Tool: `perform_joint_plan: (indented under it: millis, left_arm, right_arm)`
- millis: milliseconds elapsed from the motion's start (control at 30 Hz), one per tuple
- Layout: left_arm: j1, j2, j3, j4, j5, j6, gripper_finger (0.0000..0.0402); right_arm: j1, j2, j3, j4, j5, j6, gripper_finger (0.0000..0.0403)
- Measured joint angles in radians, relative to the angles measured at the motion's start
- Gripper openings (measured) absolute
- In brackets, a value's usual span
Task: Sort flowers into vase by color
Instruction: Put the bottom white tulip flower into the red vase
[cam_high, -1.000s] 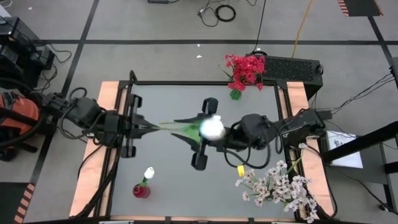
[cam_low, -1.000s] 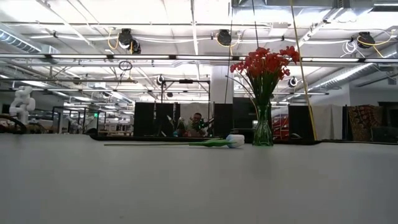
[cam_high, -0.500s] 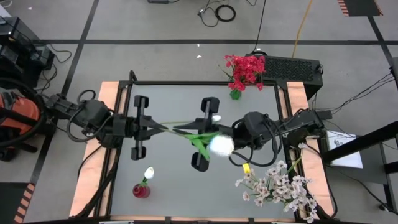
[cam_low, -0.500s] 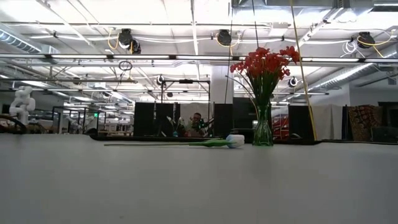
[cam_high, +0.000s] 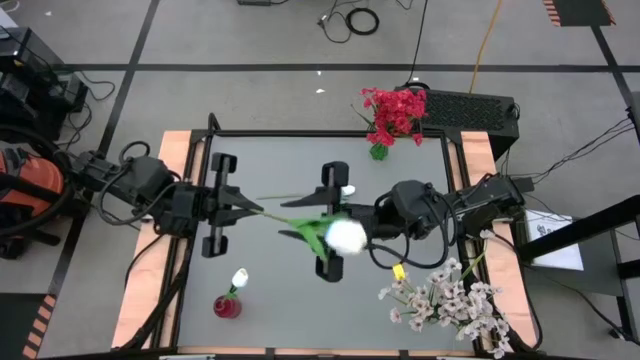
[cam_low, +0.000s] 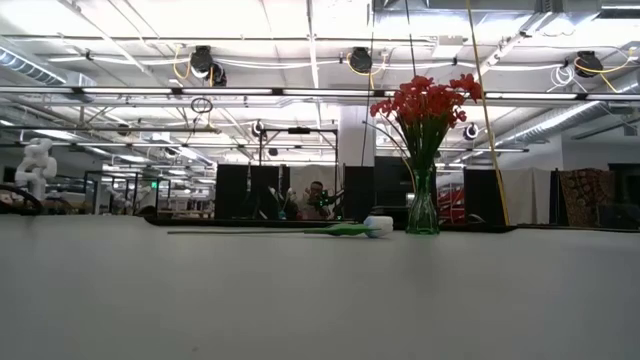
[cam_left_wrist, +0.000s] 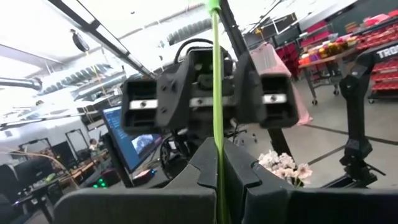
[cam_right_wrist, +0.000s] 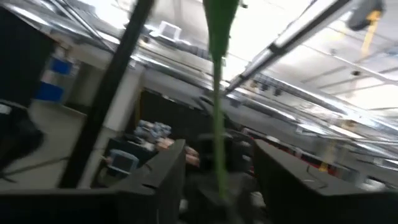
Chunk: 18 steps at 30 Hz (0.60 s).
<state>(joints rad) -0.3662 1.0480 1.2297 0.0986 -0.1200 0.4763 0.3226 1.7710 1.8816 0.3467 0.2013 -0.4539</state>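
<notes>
A white tulip bud (cam_high: 347, 235) on a long green stem is held above the table between my two arms. My left gripper (cam_high: 252, 208) (cam_left_wrist: 219, 163) is shut on the stem's bare end. My right gripper (cam_high: 318, 222) (cam_right_wrist: 219, 155) faces it, open, with the stem (cam_right_wrist: 217, 93) running between its spread fingers and the bud above it. A second white tulip (cam_high: 346, 190) (cam_low: 378, 227) lies flat on the table. A red vase (cam_high: 226, 306) holds one white bud. Neither gripper shows in the low view. My left gripper pinches the stem near its bare end (cam_left_wrist: 216, 134) between its two fingers, coming level from the table's left, the fingers lying along the stem. The flower is lifted clear of the table and reaches out toward the right arm.
A green glass vase of red flowers (cam_high: 395, 115) (cam_low: 422, 205) stands at the far edge. Pale pink-white sprays (cam_high: 450, 295) fill the near right corner. The table has raised wooden side rails (cam_high: 150, 250). Bare grey tabletop lies in the near middle.
The bud end has swung from mid-table toward the near edge and a little right, moving with the right gripper. My left gripper has barely moved, still on the stem's end. The tulip lying on the table has stayed put.
</notes>
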Motion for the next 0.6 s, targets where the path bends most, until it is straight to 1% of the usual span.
perform_joint_plan:
  millis: [133,233,333,467,500,533,600]
  left_arm:
    - [0.019,0.011,0.000,0.001,0.000,-0.003,0.0001]
    - [0.032,0.013,0.000,-0.006,0.002,-0.019,0.0001]
    - [0.044,0.012,0.000,-0.004,0.016,-0.026,0.0001]
    - [0.046,0.012,0.000,-0.004,0.017,-0.026,0.0001]
    - [0.046,0.012,0.000,-0.006,0.018,-0.026,0.0002]
    - [0.046,0.012,0.000,-0.008,0.019,-0.028,0.0005]
    - [0.046,0.012,0.000,-0.016,0.009,-0.052,0.0019]
  right_arm:
    - [-0.003,0.000,0.000,0.032,-0.048,0.023,0.0190]
    - [-0.003,0.000,0.000,0.041,-0.050,0.023,0.0175]
    - [-0.003,0.000,0.000,0.047,-0.050,0.023,0.0132]
    - [-0.003,0.000,0.000,0.043,-0.046,0.023,0.0036]
    - [-0.003,0.000,0.000,0.043,-0.044,0.023,0.0019]
    - [-0.003,0.000,0.000,0.044,-0.040,0.023,0.0012]
    - [-0.003,-0.001,0.000,0.044,-0.016,0.028,0.0013]
